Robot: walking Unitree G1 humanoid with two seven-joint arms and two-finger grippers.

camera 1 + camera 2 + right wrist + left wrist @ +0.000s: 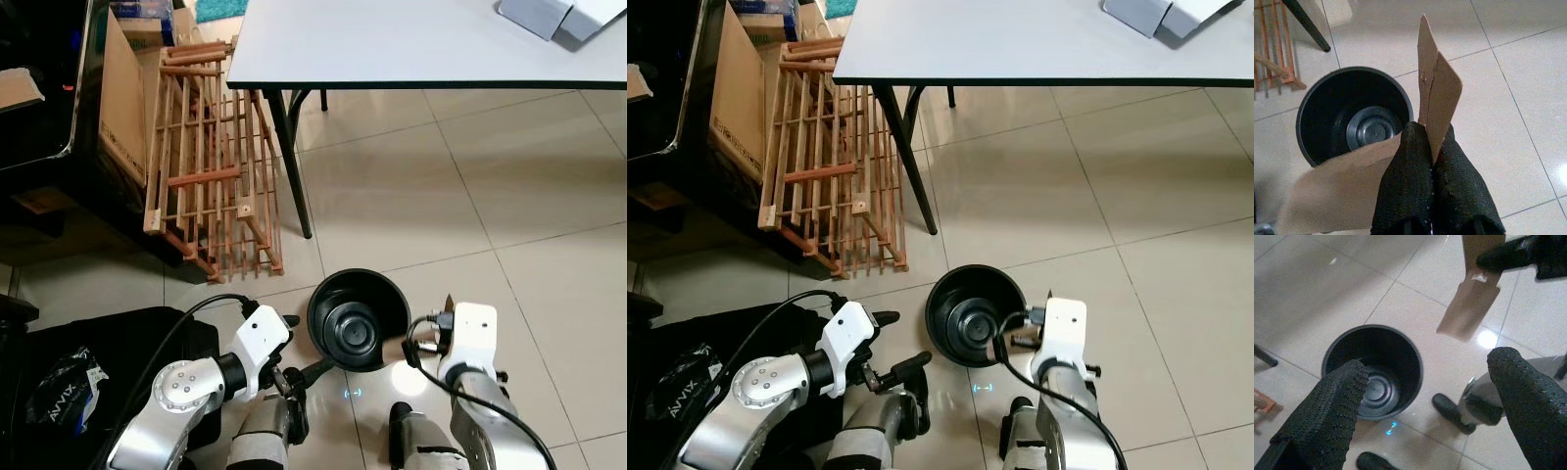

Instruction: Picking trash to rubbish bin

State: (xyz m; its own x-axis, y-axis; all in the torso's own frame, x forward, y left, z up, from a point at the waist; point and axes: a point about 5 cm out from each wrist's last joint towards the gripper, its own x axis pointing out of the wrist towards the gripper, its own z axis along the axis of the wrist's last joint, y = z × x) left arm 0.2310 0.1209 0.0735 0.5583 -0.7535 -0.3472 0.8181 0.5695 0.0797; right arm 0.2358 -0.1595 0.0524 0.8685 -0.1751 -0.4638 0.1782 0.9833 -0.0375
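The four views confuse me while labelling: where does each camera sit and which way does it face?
Left eye and right eye: on the head, looking down at the bin, table and both arms.
Left wrist: along the open left claw at the bin.
Right wrist: along the right claw, shut on cardboard.
Shared: the bin.

A: What is seen along the upper edge?

B: A white tabletop (392, 44) on black legs is seen, with pale grey boxes (563, 18) set at its far right corner.

A: And to the left of it?

B: A wooden slatted rack (211, 162) is leaned beside the nearest table leg, with a cardboard box (122, 98) stood just behind it against dark furniture.

A: What is noted lower down?

B: A black bag (69, 382) bearing a crinkled wrapper is seen at the lower left. Glossy beige floor tiles (509, 196) are spread under everything.
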